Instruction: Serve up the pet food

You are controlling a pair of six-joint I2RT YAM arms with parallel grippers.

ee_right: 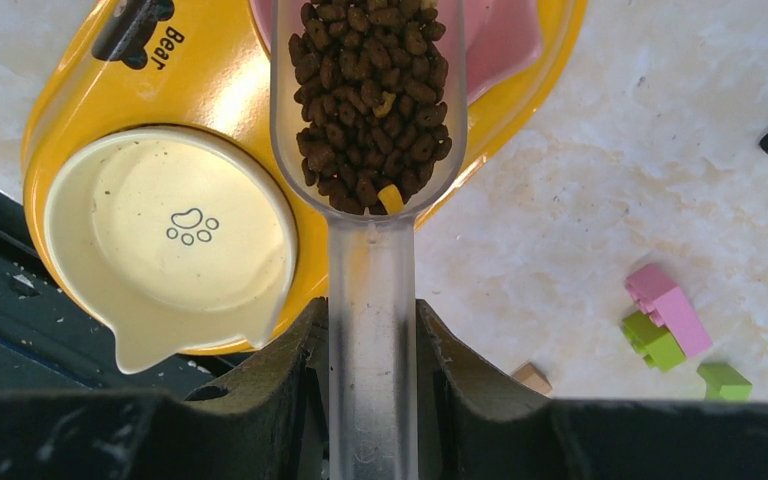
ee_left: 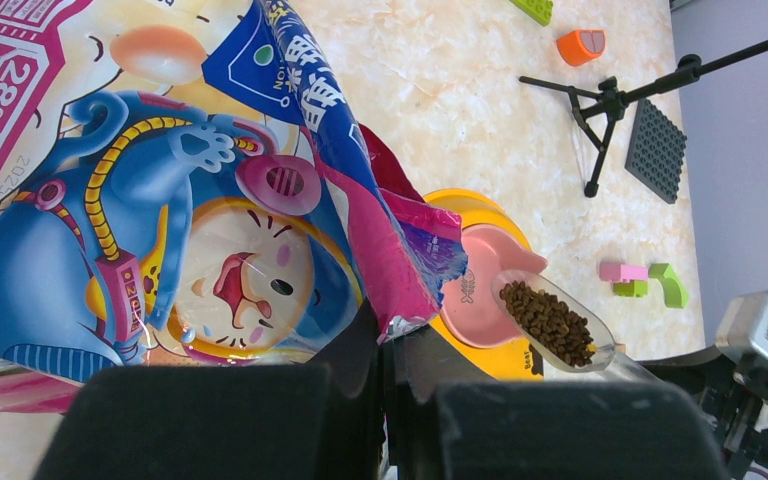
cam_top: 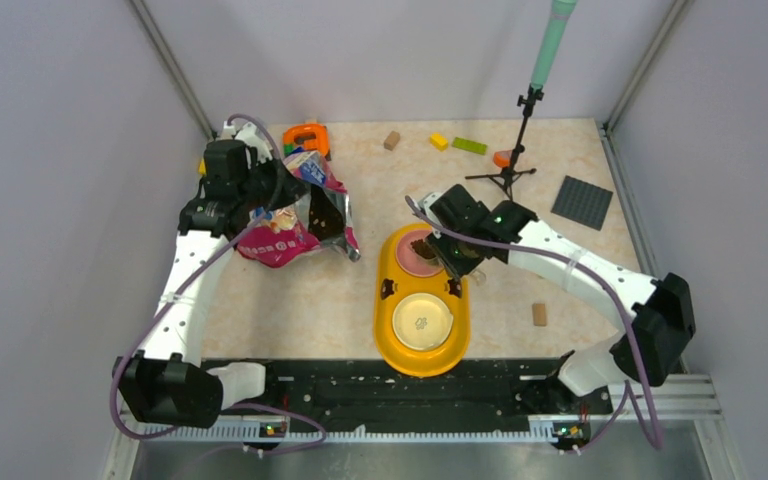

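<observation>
From above, a yellow feeder lies just beyond the arm bases, with a cream bowl in its near half and a pink bowl in its far half. The right gripper sits at the feeder's far right edge, closed narrowly on the handle of a clear scoop. The scoop's cup, loaded with pet food, hangs over the pink bowl. Left of the feeder, the left gripper is clamped tight on the upper edge of the cat food bag, which stands open on the table. Beyond the feeder to the right stand a black tripod and a grey plate, and a tan block lies to its right. In the left wrist view the bag's cartoon face fills the left side, its edge pinched between the dark fingers. Past it, the heaped scoop hovers just beside the pink bowl, with a pink brick and a green brick farther right of the feeder. In the right wrist view both fingers press the scoop's handle. The brown pellets fill the cup, which reaches across the feeder's rim toward the pink bowl, and the cream bowl shows a paw print.
</observation>
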